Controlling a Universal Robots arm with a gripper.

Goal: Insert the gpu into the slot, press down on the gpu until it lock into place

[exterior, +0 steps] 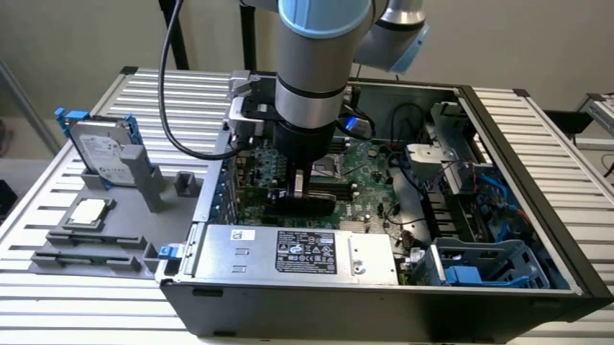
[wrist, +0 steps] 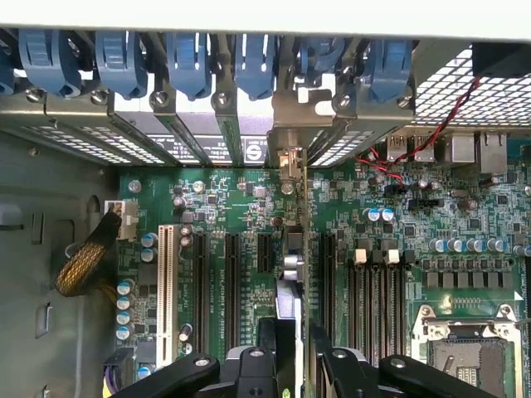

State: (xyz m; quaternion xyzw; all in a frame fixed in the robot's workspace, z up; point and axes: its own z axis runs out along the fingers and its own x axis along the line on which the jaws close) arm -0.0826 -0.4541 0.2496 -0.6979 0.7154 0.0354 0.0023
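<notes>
I log the end effector (exterior: pixel 300 192) pinching the gpu (exterior: pixel 312 206) upright, low against the motherboard (exterior: pixel 369 180); insertion looks underway, and I cannot confirm it has locked.

- I am working in a robotics laboratory or test workshop, not in a home or an office.
- A silver and pale blue robot arm (exterior: pixel 321 43) reaches with its black gripper (exterior: pixel 299 195), closed on the small flat black gpu (exterior: pixel 307 209), into an open black metal computer case (exterior: pixel 384 305) lying on its side, with the green motherboard (wrist: pixel 249 215) bare.
- The case lies on a work table (exterior: pixel 77 316) of ribbed aluminium profiles.
- Beside it, a grey plastic fixture (exterior: pixel 91 251) presents loose parts: a silver hard drive (exterior: pixel 101 154) standing upright and a square processor chip (exterior: pixel 89 210).
- Behind is a plain beige wall (exterior: pixel 67 43).
</notes>
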